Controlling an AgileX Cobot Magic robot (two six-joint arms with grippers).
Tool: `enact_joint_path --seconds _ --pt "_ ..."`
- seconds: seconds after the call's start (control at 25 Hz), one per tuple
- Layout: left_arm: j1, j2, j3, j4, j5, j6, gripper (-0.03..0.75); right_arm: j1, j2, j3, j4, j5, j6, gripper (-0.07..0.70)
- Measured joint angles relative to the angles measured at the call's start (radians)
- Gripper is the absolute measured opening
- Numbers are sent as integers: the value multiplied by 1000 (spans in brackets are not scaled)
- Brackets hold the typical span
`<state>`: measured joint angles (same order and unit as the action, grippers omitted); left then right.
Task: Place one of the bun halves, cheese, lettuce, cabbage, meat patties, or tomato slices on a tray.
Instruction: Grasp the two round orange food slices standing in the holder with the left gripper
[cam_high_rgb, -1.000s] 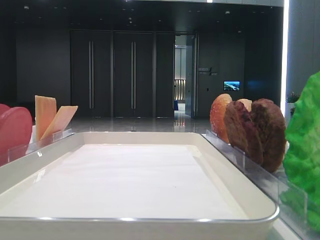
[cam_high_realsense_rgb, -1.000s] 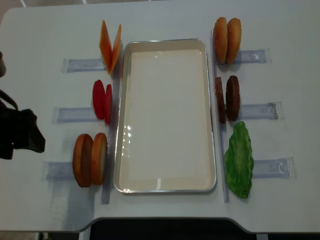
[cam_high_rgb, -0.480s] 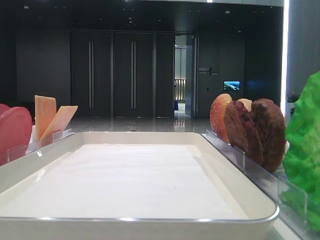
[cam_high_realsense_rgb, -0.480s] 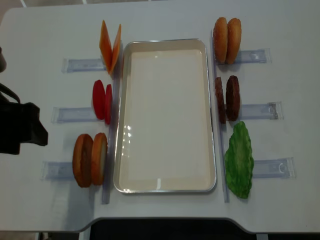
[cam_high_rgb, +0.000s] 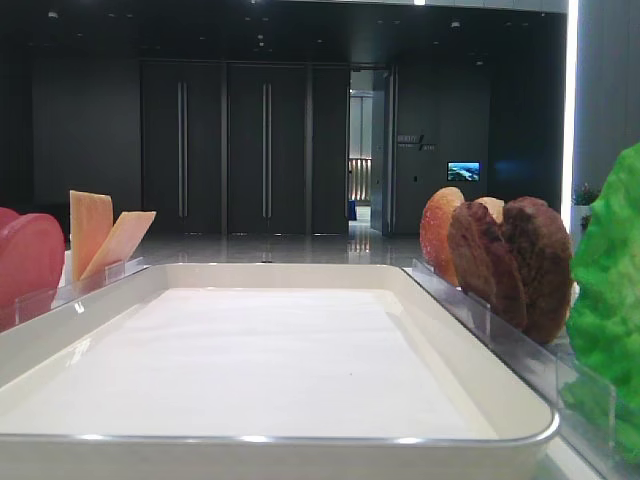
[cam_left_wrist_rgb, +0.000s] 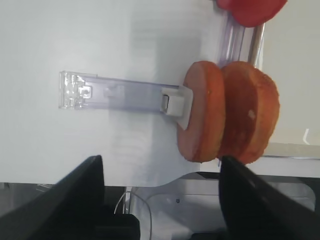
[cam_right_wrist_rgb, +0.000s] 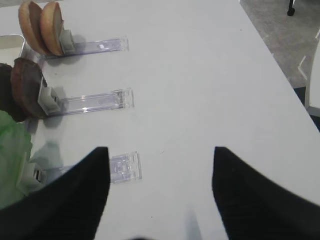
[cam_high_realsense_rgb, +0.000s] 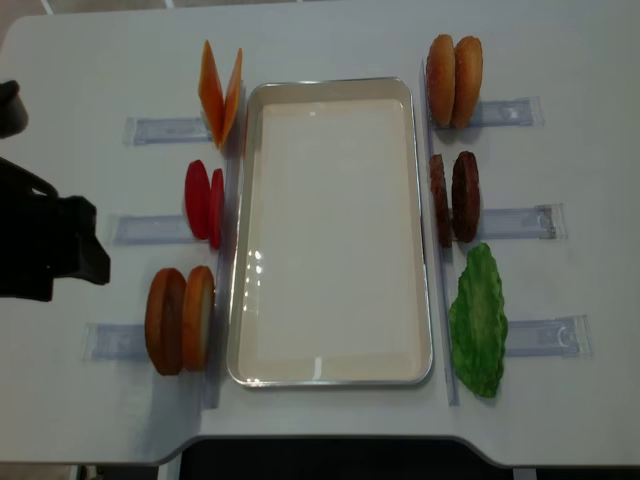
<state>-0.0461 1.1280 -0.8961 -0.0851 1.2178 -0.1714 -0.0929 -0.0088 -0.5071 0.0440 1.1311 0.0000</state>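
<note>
The white tray (cam_high_realsense_rgb: 240, 250) lies in the middle of the table with only its paper liner in it. Standing in clear holders on its left are cheese (cam_high_realsense_rgb: 220, 90), tomato slices (cam_high_realsense_rgb: 203, 200) and two bun halves (cam_high_realsense_rgb: 180, 320). On its right stand two more bun halves (cam_high_realsense_rgb: 455, 80), meat patties (cam_high_realsense_rgb: 455, 197) and lettuce (cam_high_realsense_rgb: 478, 320). Cabbage is out of view. My left gripper (cam_left_wrist_rgb: 160, 170) is open and holds nothing, just left of the near bun halves (cam_left_wrist_rgb: 225, 117). My right gripper (cam_right_wrist_rgb: 160, 155) is open over bare table, right of the lettuce (cam_right_wrist_rgb: 12, 150).
Clear plastic holders (cam_high_realsense_rgb: 150, 130) stick out sideways from each food pair. The holder (cam_left_wrist_rgb: 115, 92) of the near buns lies in front of the left gripper. The table's front edge (cam_high_realsense_rgb: 320, 440) is close in front of the tray. The left arm's black body (cam_high_realsense_rgb: 45, 255) sits at the table's left edge.
The left arm has moved to the right and slightly away from the front edge, closer to the near bun halves. Nothing on the table has moved.
</note>
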Motion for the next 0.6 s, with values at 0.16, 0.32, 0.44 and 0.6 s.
enact_joint_path --seconds 0.16,0.32,0.44,0.6 --pt "-150 7 -11 33 -10 -103 544 0 0 0 0 0 0 426" --pt "-240 27 -11 61 -27 -179 544 0 0 0 0 0 0 426" --pt "-325 55 -12 85 -51 -247 544 0 0 0 0 0 0 426" --pt "-410 99 -12 124 -82 -331 544 0 0 0 0 0 0 426"
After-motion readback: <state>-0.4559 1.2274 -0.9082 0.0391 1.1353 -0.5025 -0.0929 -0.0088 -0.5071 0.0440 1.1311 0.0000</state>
